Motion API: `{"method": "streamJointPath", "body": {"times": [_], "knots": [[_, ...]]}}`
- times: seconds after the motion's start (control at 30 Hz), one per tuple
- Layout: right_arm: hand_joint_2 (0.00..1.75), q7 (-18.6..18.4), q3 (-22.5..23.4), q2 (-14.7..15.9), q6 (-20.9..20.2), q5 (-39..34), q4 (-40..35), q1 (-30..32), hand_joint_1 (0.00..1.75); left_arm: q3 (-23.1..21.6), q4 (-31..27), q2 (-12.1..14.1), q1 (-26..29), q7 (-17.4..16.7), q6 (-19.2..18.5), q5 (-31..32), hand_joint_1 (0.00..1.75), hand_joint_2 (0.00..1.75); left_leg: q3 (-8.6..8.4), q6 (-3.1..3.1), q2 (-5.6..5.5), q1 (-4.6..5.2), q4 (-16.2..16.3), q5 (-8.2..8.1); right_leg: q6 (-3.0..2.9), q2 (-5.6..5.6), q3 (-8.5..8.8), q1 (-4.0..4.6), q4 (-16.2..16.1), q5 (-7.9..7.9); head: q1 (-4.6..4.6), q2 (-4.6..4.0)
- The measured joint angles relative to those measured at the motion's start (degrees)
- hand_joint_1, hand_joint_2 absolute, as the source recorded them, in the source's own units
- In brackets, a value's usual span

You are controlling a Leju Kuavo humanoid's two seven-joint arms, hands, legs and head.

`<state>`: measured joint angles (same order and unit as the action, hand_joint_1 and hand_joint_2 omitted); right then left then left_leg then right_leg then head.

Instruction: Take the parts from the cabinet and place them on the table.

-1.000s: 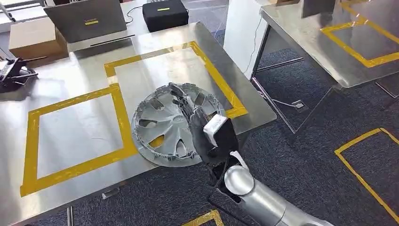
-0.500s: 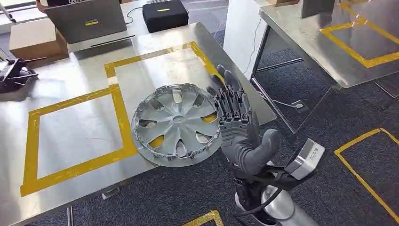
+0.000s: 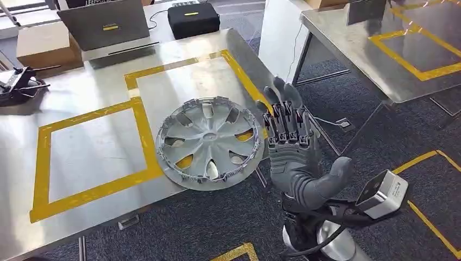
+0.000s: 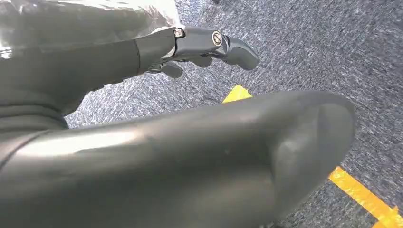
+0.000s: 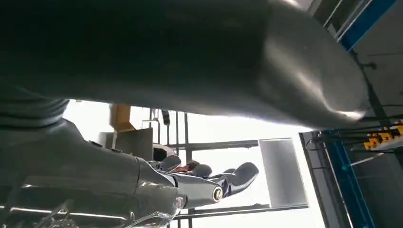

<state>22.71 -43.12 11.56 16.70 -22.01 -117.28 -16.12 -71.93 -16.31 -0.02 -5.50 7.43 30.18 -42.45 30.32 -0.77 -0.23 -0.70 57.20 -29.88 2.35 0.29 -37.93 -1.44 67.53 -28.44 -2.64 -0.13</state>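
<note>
A silver wheel cover (image 3: pixel 209 142) lies flat on the steel table (image 3: pixel 92 144), across the yellow tape near the table's front right corner, with its near rim over the edge. My right hand (image 3: pixel 293 152) hovers just to its right, off the table edge, fingers stretched out and apart, holding nothing and clear of the cover. The right wrist view looks upward past that hand (image 5: pixel 142 180) with its fingers extended. In the left wrist view my left hand (image 4: pixel 142 142) hangs over grey carpet, its fingers (image 4: pixel 209 42) extended and empty.
A laptop (image 3: pixel 103 24), a black case (image 3: pixel 193 19) and a cardboard box (image 3: pixel 43 43) stand along the table's far side. A black tool (image 3: pixel 16 84) lies at the left. A second steel table (image 3: pixel 391 49) stands at the right across a carpeted gap.
My right hand has come off the wheel cover and swung right past the table edge. The cover stays flat on the table. The view has shifted slightly.
</note>
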Motion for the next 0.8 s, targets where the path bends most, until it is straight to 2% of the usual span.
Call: {"method": "streamJointPath", "body": {"times": [0.03,0.07,0.1,0.13,0.2,0.23,0.27,0.3,0.37,0.4,0.43,0.47,0.53,0.57,0.6,0.7,0.73,0.77,0.8], "knots": [[0.00,0.04,0.04,0.00,-0.20,0.00,-0.09,-0.02,0.00,0.00,0.00,0.02,0.00,-0.11,0.00,0.02,0.00,0.00,0.01,0.47,-0.02,-0.13,0.42,-0.31,0.23,-0.10,2.89,-0.23,-5.15,1.98,-0.04,0.00],[0.00,0.09,0.04,0.02,-0.33,0.00,-0.09,-0.03,0.00,0.00,0.02,0.15,-0.01,-0.20,0.02,0.04,0.00,0.00,0.35,0.98,-0.04,0.03,0.64,-0.59,0.40,0.03,4.34,-0.04,-7.05,0.22,-0.11,0.00],[0.00,0.13,0.07,0.00,-0.37,-0.04,-0.24,-0.01,0.00,0.00,-0.02,0.22,-0.08,-0.24,-0.02,0.07,0.00,0.00,0.68,1.41,-0.08,0.11,1.00,-0.66,-0.46,0.34,4.21,0.15,-7.27,0.96,-0.22,0.00],[0.00,0.15,0.11,0.04,-0.39,-0.07,-0.33,0.01,0.00,0.00,-0.02,0.26,-0.09,-0.24,0.02,0.09,0.00,0.00,0.50,1.78,-0.12,0.16,1.05,-0.47,-0.74,0.30,3.87,0.14,-7.27,0.83,-0.03,0.00],[0.00,0.15,0.15,0.11,-0.55,-0.07,-0.33,0.00,0.00,0.00,-0.02,0.39,-0.08,-0.31,0.02,0.09,0.00,0.00,0.69,2.36,-0.15,-0.05,1.01,-0.21,-1.92,0.32,3.64,0.36,-7.43,0.75,0.04,0.00],[0.00,0.15,0.15,0.11,-0.63,-0.09,-0.33,-0.02,0.00,0.00,-0.02,0.42,-0.09,-0.37,0.02,0.09,0.00,0.00,0.83,2.62,-0.17,-0.14,1.11,-0.52,-2.45,0.21,3.56,0.16,-7.74,0.99,0.00,0.00],[0.00,0.17,0.15,0.11,-0.72,-0.09,-0.33,-0.05,0.00,0.00,-0.07,0.42,-0.08,-0.39,0.02,0.09,0.00,0.00,1.24,2.78,-0.07,-0.20,2.31,-2.11,-2.90,0.09,3.52,0.19,-7.84,1.18,0.21,0.00],[0.00,0.20,0.15,0.11,-0.81,-0.09,-0.33,-0.08,0.00,0.00,-0.09,0.42,-0.09,-0.39,0.02,0.09,0.00,0.00,2.35,2.89,-0.07,-0.16,5.42,-4.56,-3.15,0.00,3.40,0.25,-7.87,1.30,0.44,0.00],[0.00,0.20,0.15,0.11,-0.94,-0.39,-0.33,-0.03,0.00,0.00,-0.11,0.46,-0.07,-0.44,0.02,0.09,0.00,0.00,5.64,2.94,-0.07,-0.15,14.10,-9.11,-3.59,-0.22,3.00,0.58,-7.86,1.55,0.81,0.00],[0.00,0.20,0.15,0.11,-0.98,-0.44,-0.33,-0.02,0.00,0.00,-0.13,0.44,-0.04,-0.52,0.00,0.09,0.00,0.00,6.82,2.88,-0.07,-0.13,17.34,-10.04,-3.80,-0.26,2.75,0.79,-7.85,1.70,0.83,0.00],[0.00,0.20,0.15,0.11,-1.01,-0.44,-0.33,0.00,0.00,0.00,-0.13,0.46,0.01,-0.59,0.00,0.09,0.00,0.00,6.75,2.72,-0.07,-0.10,17.88,-9.49,-3.99,-0.27,2.55,0.96,-7.84,1.85,0.83,0.00],[0.00,0.20,0.13,0.11,-1.11,-0.44,-0.33,0.00,0.00,0.00,-0.13,0.48,0.03,-0.66,0.00,0.09,0.00,0.00,5.62,2.47,-0.07,-0.03,16.12,-7.75,-4.07,-0.25,2.39,1.11,-7.83,2.02,0.87,0.00],[0.00,0.20,0.15,0.11,-1.11,-0.44,-0.33,0.00,0.00,0.00,-0.13,0.61,-0.03,-0.68,0.00,0.09,0.00,0.00,0.63,1.76,-0.07,0.29,7.15,-2.96,-3.94,-0.18,2.33,1.24,-7.82,2.29,0.87,0.00],[0.00,0.24,0.15,0.11,-1.11,-0.44,-0.33,0.00,0.00,0.00,-0.13,0.74,-0.10,-0.66,0.00,0.07,0.00,0.00,-1.78,1.29,-0.08,0.53,2.67,-1.83,-3.77,-0.19,2.29,1.20,-7.82,2.43,0.87,0.00],[0.00,0.28,0.15,0.11,-1.14,-0.44,-0.33,0.00,0.00,0.00,-0.13,0.85,-0.19,-0.66,0.00,0.07,0.00,0.00,-2.60,1.21,-0.10,0.78,1.01,-2.24,-3.41,-0.18,2.10,1.50,-7.77,2.65,0.83,0.00],[0.00,0.35,0.20,0.11,-1.14,-0.52,-0.33,0.01,0.00,0.00,-0.15,0.87,-0.09,-0.66,-0.02,0.00,0.00,0.00,-2.00,0.94,-0.12,1.13,0.58,-1.99,-2.20,-0.24,1.70,1.14,-7.95,3.71,0.85,0.00],[0.00,0.42,0.28,0.11,-1.12,-0.61,-0.33,0.04,0.00,0.00,-0.15,0.90,-0.06,-0.68,-0.09,0.00,0.00,0.00,-1.67,0.33,-0.03,0.91,-0.05,-1.37,-1.80,-0.17,1.60,1.31,-7.95,3.87,0.81,0.00],[0.00,0.50,0.46,0.18,-1.12,-0.63,-0.35,0.18,0.00,0.00,-0.15,0.96,-0.12,-0.70,-0.11,-0.02,0.00,0.00,-1.73,0.07,0.32,0.58,-0.36,-0.81,-1.57,-0.16,1.14,1.22,-7.29,2.58,0.81,0.00],[0.00,0.57,0.52,0.17,-1.14,-0.70,-0.35,0.14,0.00,0.02,-0.15,1.05,-0.16,-0.72,-0.11,-0.02,0.00,0.00,-1.23,-0.38,0.28,0.59,-0.42,-0.40,-1.38,-0.13,0.29,1.19,-4.82,-0.18,0.57,0.00]]}}
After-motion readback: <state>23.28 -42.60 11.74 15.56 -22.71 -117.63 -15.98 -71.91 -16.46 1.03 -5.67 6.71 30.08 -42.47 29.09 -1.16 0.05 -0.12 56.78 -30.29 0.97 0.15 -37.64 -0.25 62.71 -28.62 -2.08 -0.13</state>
